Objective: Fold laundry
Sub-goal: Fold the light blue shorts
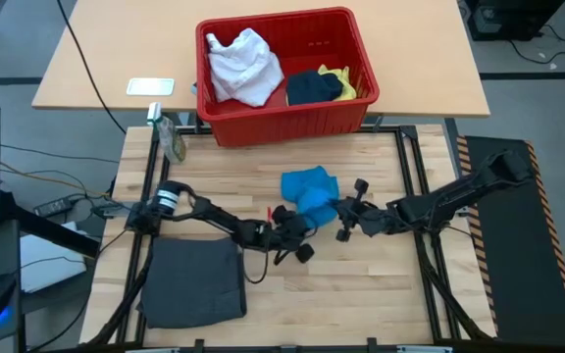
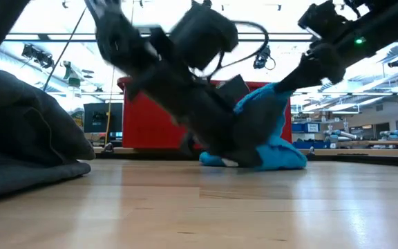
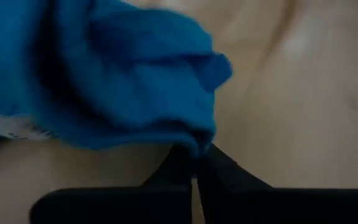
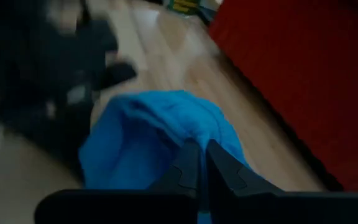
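Observation:
The bright blue garment [image 1: 310,193] lies bunched in the middle of the table, with both grippers at its near side. My left gripper [image 1: 295,218] reaches in from the left and is shut on it. My right gripper [image 1: 338,209] comes from the right and is also shut on it. The dark grey garment [image 1: 194,281] lies folded flat at the near left [image 2: 26,138]. The white garment [image 1: 243,65], the dark navy one [image 1: 312,88] and the yellow one [image 1: 343,78] lie in the red basket [image 1: 287,123]. My left gripper [image 3: 196,160] pinches a bunched edge of the blue garment [image 3: 199,142] between its two fingers, slanting down from the table's left. The cloth's lower part [image 2: 268,160] rests on the table. My right gripper [image 4: 201,154] pinches a fold of the blue garment [image 4: 197,134] between its fingers, slanting down from the table's right. That part of the cloth [image 2: 268,100] is raised above the part that lies on the table.
The red basket stands on the far table, just past the work table's far edge. A small green-and-white object [image 1: 173,142] lies at the far left corner, and a white card [image 1: 151,86] lies beyond it. Bare wood [image 1: 361,284] shows at the near right.

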{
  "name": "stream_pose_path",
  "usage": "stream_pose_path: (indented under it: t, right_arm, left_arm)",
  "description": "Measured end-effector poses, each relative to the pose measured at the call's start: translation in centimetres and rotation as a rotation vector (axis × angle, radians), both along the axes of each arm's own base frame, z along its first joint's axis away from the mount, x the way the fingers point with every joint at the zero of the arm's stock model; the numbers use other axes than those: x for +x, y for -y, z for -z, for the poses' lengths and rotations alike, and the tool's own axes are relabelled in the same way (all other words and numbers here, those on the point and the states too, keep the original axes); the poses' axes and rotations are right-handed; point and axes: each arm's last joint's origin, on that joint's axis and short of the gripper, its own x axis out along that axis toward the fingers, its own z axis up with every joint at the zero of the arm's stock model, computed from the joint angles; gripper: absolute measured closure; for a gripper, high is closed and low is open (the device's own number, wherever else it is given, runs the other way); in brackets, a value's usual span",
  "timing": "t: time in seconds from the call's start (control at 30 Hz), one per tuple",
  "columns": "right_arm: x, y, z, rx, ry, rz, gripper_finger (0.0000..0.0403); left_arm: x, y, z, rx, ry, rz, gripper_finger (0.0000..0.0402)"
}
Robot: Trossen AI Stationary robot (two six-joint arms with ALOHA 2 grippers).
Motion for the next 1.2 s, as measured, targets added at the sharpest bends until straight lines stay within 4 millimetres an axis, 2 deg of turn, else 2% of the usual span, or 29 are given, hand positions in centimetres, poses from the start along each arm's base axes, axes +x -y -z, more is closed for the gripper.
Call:
stream_pose_path:
  t: [0.1, 0.2, 0.3, 0.4, 0.53, 0.63, 0.77, 0.87, 0.97, 1.07, 1.2]
  right_arm:
    - [-0.6, -0.9, -0.6, 0.021, 0.015, -0.066, 0.0387]
    - [-1.4, -1.8, -1.7, 0.094, 0.065, -0.154, 0.0387]
    - [-2.5, -2.9, -3.3, 0.280, 0.078, -0.311, 0.0387]
    - [-3.9, -3.8, -5.4, 0.463, 0.068, -0.438, 0.0387]
    - [-5.6, -4.3, -8.4, 0.534, 0.106, -0.526, 0.0387]
    - [-6.5, -3.9, -10.1, 0.492, 0.150, -0.520, 0.0387]
    - [-6.5, -2.9, -11.4, 0.404, 0.182, -0.472, 0.0387]
    - [-5.6, -1.7, -11.3, 0.357, 0.191, -0.380, 0.0387]
    - [-3.8, -0.2, -9.4, 0.338, 0.142, -0.227, 0.0387]
    - [-1.5, 1.9, -6.5, 0.327, 0.070, -0.096, 0.0381]
    - [1.7, 5.3, -3.4, 0.367, 0.013, 0.019, 0.0354]
  left_arm:
    - [-1.5, 1.6, -2.9, 0.063, -0.069, 0.042, 0.0397]
    - [-3.4, 4.3, -6.0, 0.223, -0.146, 0.240, 0.0398]
    - [-6.1, 8.0, -9.1, 0.350, -0.169, 0.445, 0.0399]
    - [-8.7, 10.6, -12.3, 0.369, -0.107, 0.550, 0.0399]
    - [-10.6, 11.7, -15.9, 0.300, 0.047, 0.544, 0.0397]
    - [-11.0, 11.8, -17.1, 0.243, 0.119, 0.493, 0.0397]
    - [-10.8, 11.2, -16.9, 0.211, 0.112, 0.434, 0.0396]
    - [-10.5, 10.3, -16.0, 0.155, 0.064, 0.367, 0.0396]
    - [-10.0, 9.0, -14.0, 0.074, 0.012, 0.245, 0.0395]
    - [-9.7, 7.6, -10.8, 0.013, -0.070, 0.121, 0.0395]
    - [-9.9, 5.3, -7.5, -0.022, -0.192, -0.030, 0.0395]
